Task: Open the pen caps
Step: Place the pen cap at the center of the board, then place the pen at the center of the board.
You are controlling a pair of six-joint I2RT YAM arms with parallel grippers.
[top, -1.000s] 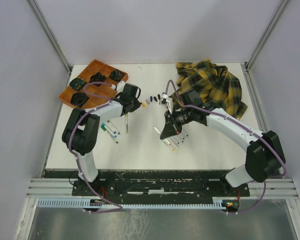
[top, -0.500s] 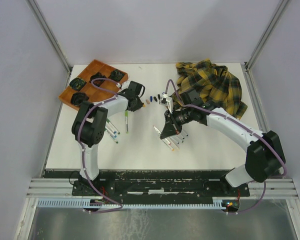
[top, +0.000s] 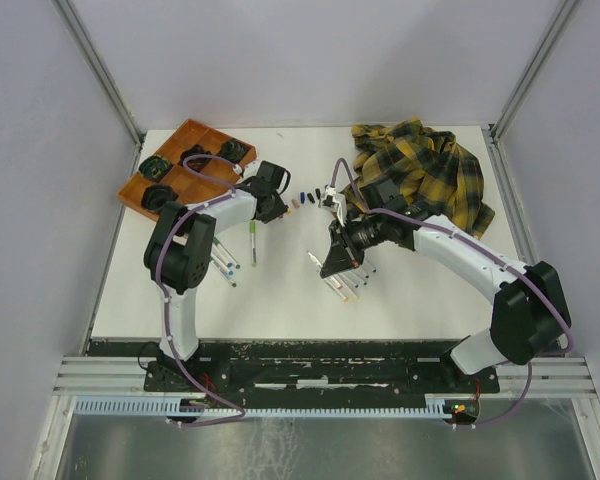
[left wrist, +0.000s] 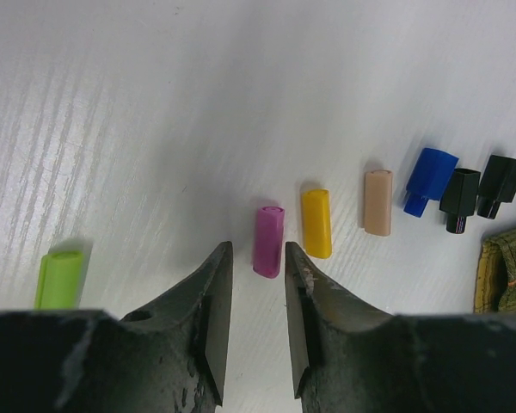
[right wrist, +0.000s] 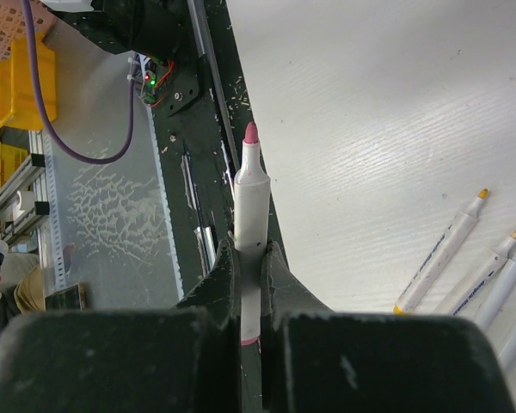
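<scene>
left gripper (left wrist: pixel 256 262): mine, fingers apart, nothing clamped. I hang it low over the white bench (left wrist: pixel 155 103), slightly left of centre in the top view (top: pixel 276 206).
pink plastic cap (left wrist: pixel 268 241): lies flat on the bench right at the mouth of my left gripper's gap, loose. Can't tell if a fingertip touches it.
yellow plastic cap (left wrist: pixel 316 223): just beside the pink plastic cap, parallel to it, further along the row.
peach plastic cap (left wrist: pixel 378 202): next in the row, apart from the yellow one.
blue plastic cap (left wrist: pixel 430 181): after the peach one, close against the first of two black plastic caps (left wrist: pixel 460 200).
lime-green plastic cylinder (left wrist: pixel 60 277): on the other side of my left gripper, well apart from the row. Its near end is hidden behind my finger, so I can't tell if it's a loose cap or sits on a marker.
right gripper (right wrist: pixel 249 258): mine, closed tight on the white plastic marker with a bare pink tip (right wrist: pixel 250 194). The barrel sticks out past my fingers, uncapped. It is mid-bench in the top view (top: pixel 330 268).
loose white markers (right wrist: pixel 439 254): uncapped, flat on the bench beside my right gripper. Two show yellow tips.
yellow-and-black plaid cloth (top: pixel 425 170): bunched at the far right corner.
orange wooden tray (top: pixel 192 130): far left corner, black items in its compartments.
</scene>
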